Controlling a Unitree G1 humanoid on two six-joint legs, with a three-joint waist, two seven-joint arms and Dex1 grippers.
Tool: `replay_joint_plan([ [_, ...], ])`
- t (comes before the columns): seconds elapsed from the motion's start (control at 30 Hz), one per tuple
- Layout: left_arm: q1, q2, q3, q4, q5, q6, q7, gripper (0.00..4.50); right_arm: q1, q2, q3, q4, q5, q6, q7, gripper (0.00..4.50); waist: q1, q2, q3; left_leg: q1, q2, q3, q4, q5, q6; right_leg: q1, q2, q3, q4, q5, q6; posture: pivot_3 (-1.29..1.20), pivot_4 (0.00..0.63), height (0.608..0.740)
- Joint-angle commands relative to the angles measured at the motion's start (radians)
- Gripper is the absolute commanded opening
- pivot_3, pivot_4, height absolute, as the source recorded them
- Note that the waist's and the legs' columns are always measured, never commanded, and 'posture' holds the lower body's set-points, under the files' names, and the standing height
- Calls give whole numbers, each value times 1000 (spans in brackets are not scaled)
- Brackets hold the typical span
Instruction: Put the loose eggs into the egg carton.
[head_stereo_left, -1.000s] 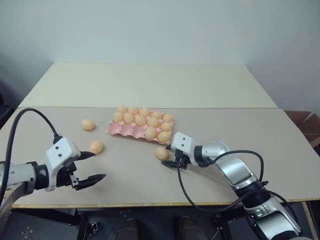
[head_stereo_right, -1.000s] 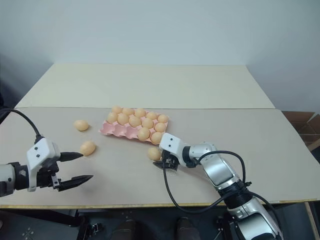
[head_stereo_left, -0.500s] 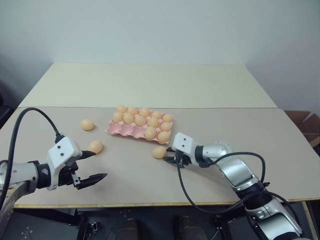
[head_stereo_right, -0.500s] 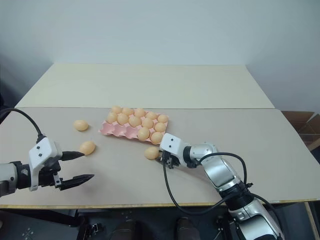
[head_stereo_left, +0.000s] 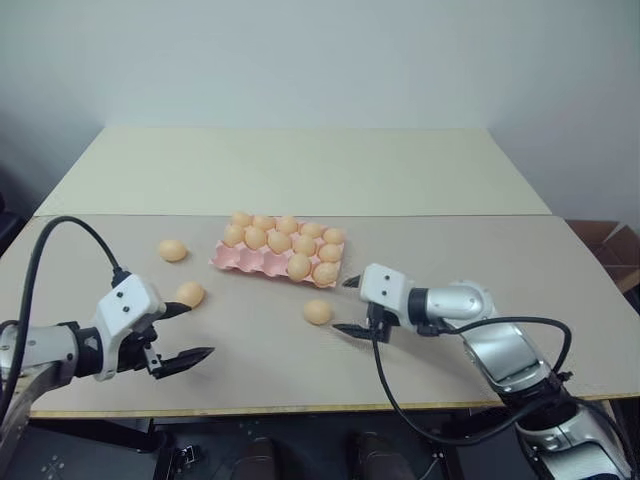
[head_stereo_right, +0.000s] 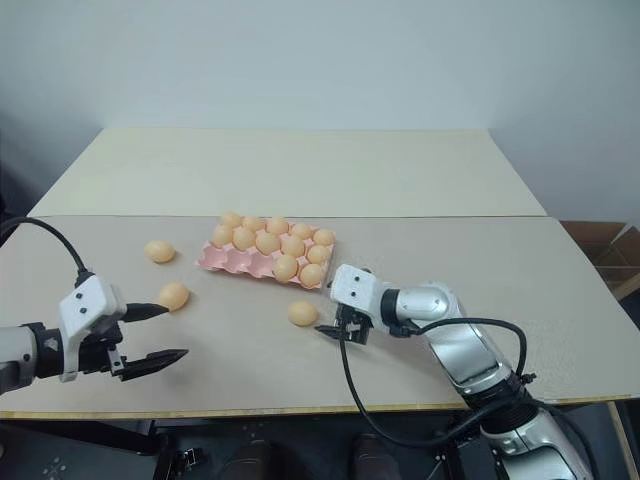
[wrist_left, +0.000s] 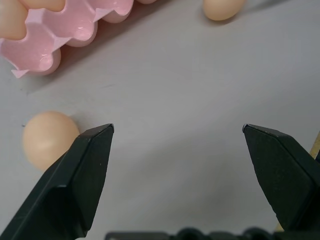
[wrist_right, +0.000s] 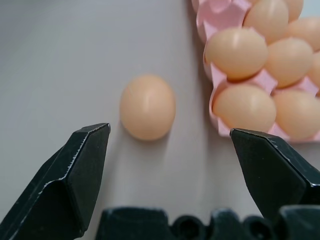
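Now three loose eggs are lying on the bench (head_stereo_left: 450, 240): one (head_stereo_left: 318, 312) just beside the right gripper (head_stereo_left: 348, 305), two (head_stereo_left: 189, 294) (head_stereo_left: 172, 250) left of the carton (head_stereo_left: 262, 262). Both the right and the left gripper (head_stereo_left: 185, 332) are holding their fingers wide, gripping nothing.

A long beige table (head_stereo_left: 560, 300) runs across the lower half of the frame. Behind it, filling the middle, stands a second, paler cream table (head_stereo_left: 300, 165). A brown cardboard box (head_stereo_left: 612, 248) sits at the right edge.
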Motion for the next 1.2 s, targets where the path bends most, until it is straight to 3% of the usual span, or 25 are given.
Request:
replay_joint_plan([
  [0.03, -9, 9, 9, -12, 5, -14, -1, 4500, -28, 17, 2, -25, 6, 6, -11, 4486, 0, 0, 0, 0, 0, 0, 0, 0, 0, 0, 0, 0, 0, 0, 0, 0, 150, 740],
  [0.43, 24, 1, 34, -37, -2, -3, 5, 4500, -68, 113, 102, 156, -68, -67, -43, 4486, -1, 0, 0, 0, 0, 0, 0, 0, 0, 0, 0, 0, 0, 1, 0, 0, 150, 740],
  [0.73, 30, 2, 29, -34, 3, -6, 11, 4500, -88, 168, 79, 243, -64, -87, -49, 4486, -1, 0, 0, 0, 0, 0, 0, 0, 0, 0, 0, 0, 0, 1, 0, 0, 150, 740],
  [0.93, 30, 3, 27, -35, 2, -6, 16, 4500, -86, 167, 83, 250, -93, -101, -54, 2580, -1, 0, 0, 0, 0, 0, 0, 0, 0, 0, 0, 0, 0, 1, 0, 0, 150, 740],
  [1.2, 34, -1, 25, -33, 6, -15, 16, 4500, -67, 137, 65, 182, -84, -91, -39, 2580, -1, 0, 0, 0, 0, 0, 0, 0, 0, 0, 0, 0, 0, 1, 0, 0, 150, 740],
])
